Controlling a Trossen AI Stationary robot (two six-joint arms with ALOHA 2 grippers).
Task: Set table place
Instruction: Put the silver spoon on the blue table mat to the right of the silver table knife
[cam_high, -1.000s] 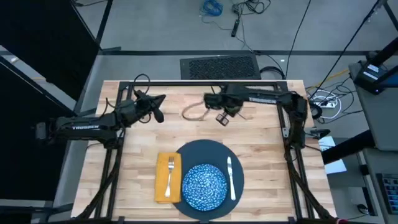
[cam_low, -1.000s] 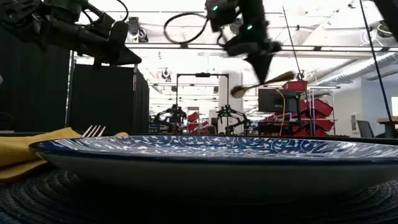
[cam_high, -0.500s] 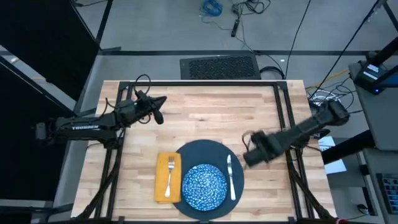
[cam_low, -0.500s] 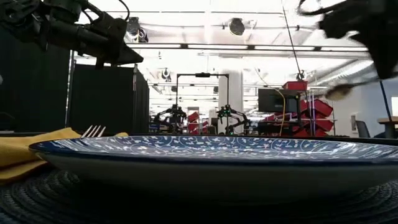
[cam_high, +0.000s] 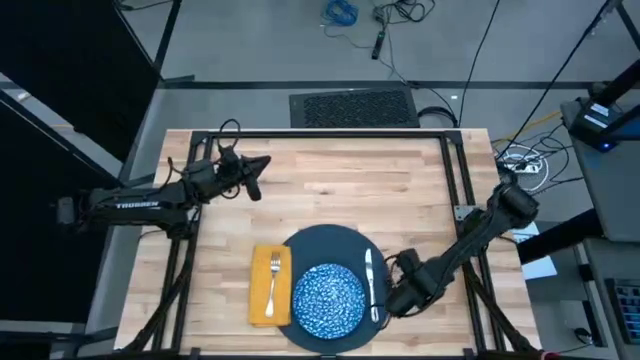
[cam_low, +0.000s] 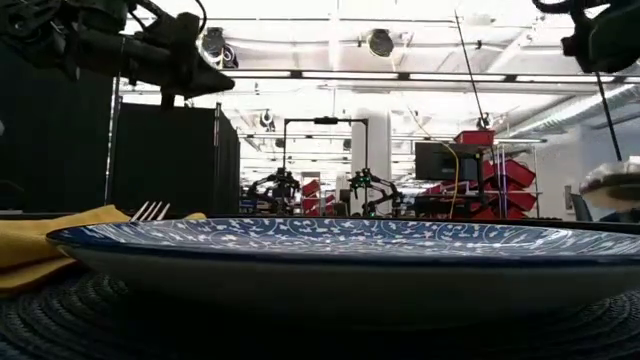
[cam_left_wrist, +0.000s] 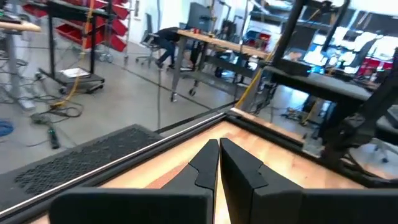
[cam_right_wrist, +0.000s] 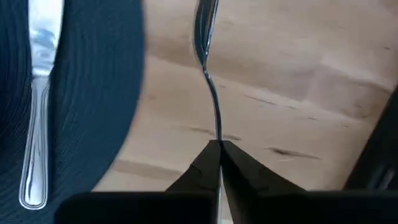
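A dark round mat (cam_high: 345, 245) lies at the table's near middle with a blue-and-white speckled plate (cam_high: 328, 298) on it. A yellow napkin (cam_high: 262, 300) lies left of it and bears a fork (cam_high: 274, 280). A knife (cam_right_wrist: 36, 112) lies on the mat's right part. My right gripper (cam_right_wrist: 219, 148) is just right of the mat (cam_right_wrist: 93, 74), shut on a spoon (cam_right_wrist: 208, 68). My left gripper (cam_high: 257, 176) hangs shut over the table's far left, holding nothing. My right gripper pinches the spoon's thin handle (cam_right_wrist: 217, 134) between its two fingertips. The spoon sticks out ahead of the fingers, in line with them and parallel to the knife, over bare wood. Its bowl (cam_right_wrist: 205, 22) points toward the table's far edge. Whether it touches the wood I cannot tell.
Black frame posts (cam_high: 462, 200) and cables stand along the table's right and far edges. Bare wood (cam_high: 340, 180) spreads across the far half between the arms. The right arm (cam_high: 470, 235) slants over the near right corner.
My right gripper has carried the spoon from the table's far middle toward the near right and down, ending beside the mat's right edge. It has stayed shut on the spoon, which now points along the knife.
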